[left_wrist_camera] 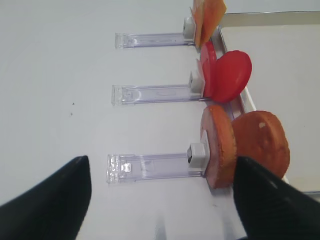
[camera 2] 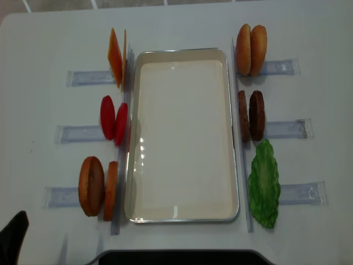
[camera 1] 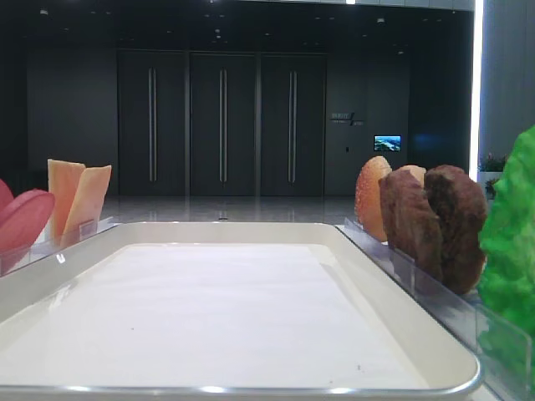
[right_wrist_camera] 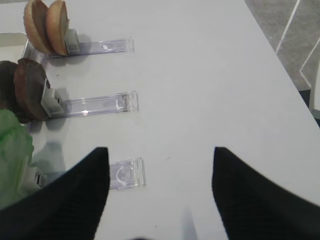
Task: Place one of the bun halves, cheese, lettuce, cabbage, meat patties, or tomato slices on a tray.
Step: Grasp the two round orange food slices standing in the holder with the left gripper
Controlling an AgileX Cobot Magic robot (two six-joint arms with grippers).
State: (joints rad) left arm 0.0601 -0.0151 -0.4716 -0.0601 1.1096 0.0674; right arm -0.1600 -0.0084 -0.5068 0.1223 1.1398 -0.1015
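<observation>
The large cream-white rectangular tray (camera 2: 182, 135) sits bare at the centre of the white table (camera 2: 182, 25), nothing placed on it yet. The ingredients stand on edge in narrow clear plastic holders (camera 2: 83, 133) along both long sides, apparently so a gripper can pinch each one: orange-brown bun halves (camera 2: 98, 186), red tomato slices (camera 2: 113, 119), dark brown patties (camera 2: 251, 115), green lettuce (camera 2: 265, 185). Both the left gripper (left_wrist_camera: 160, 200) and right gripper (right_wrist_camera: 157, 190) hang spread and empty.
</observation>
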